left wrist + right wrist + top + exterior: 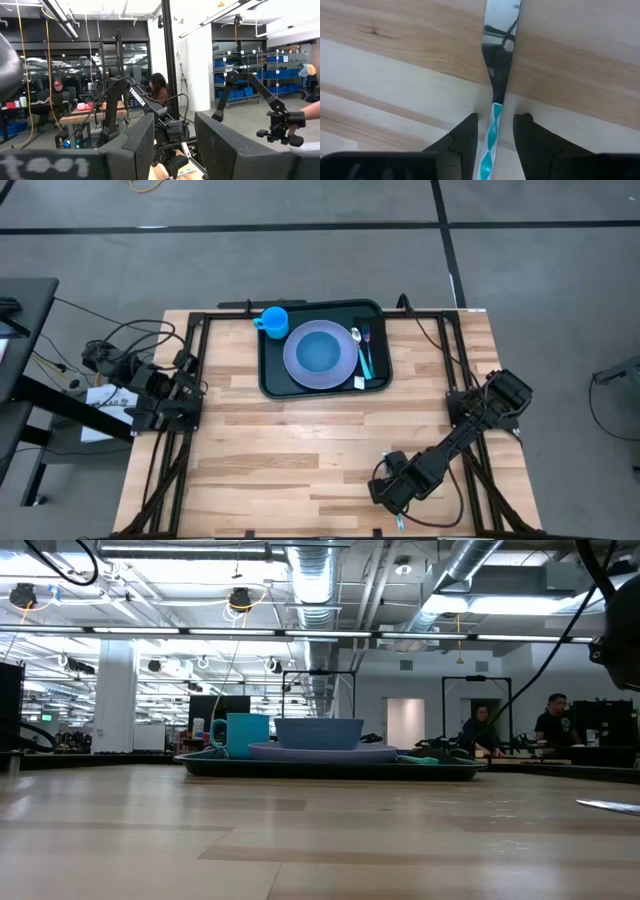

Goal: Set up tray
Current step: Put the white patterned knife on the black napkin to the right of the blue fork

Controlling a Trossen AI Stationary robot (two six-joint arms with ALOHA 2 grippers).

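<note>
White "TROSSEN" lettering along a dark robot arm (137,96) in the background

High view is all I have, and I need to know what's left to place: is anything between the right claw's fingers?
Observer: Yes. The right claw straddles a knife with a teal swirl handle on the table; gaps show on both sides.
Operator: And the left claw?
Observer: The left claw is open and empty, aimed into the room.
Operator: Is that just a plate on the tray?
Observer: No, the low view shows a bowl standing on the plate in the tray.
</note>
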